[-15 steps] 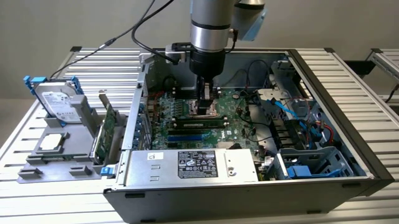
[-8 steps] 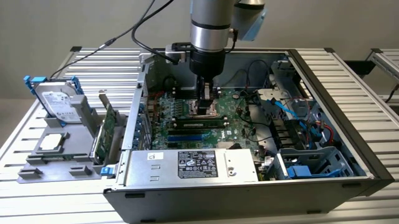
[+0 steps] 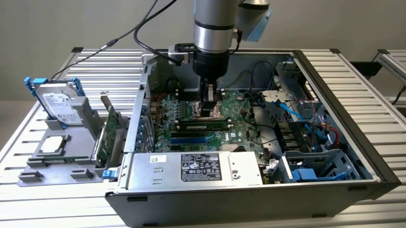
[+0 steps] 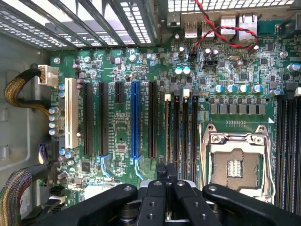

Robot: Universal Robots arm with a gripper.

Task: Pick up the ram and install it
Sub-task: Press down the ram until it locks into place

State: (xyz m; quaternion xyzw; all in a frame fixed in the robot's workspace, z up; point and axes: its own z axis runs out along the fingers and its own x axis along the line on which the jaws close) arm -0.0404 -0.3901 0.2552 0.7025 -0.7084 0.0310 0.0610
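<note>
One ram (image 3: 201, 126) stick stands upright in a slot on the green motherboard (image 3: 235, 135), just beside the shiny metal chip socket (image 4: 236, 162). Right above the ram hangs the gripper (image 3: 210, 99), its fingers (image 4: 165, 175) pressed together and holding nothing, inside the open computer case (image 3: 355, 156).

The arm (image 3: 214, 23) is reaching straight down, its silver forearm standing upright and its black wrist section sitting directly above the gripper (image 3: 209, 97). The gripper is pointing downward with its jaws pressed together, leaving no gap between them. In the wrist view the gripper (image 4: 165, 172) is showing its two black fingers (image 4: 161, 170) lying side by side and touching, with the linkage arms spreading out behind them.
</note>
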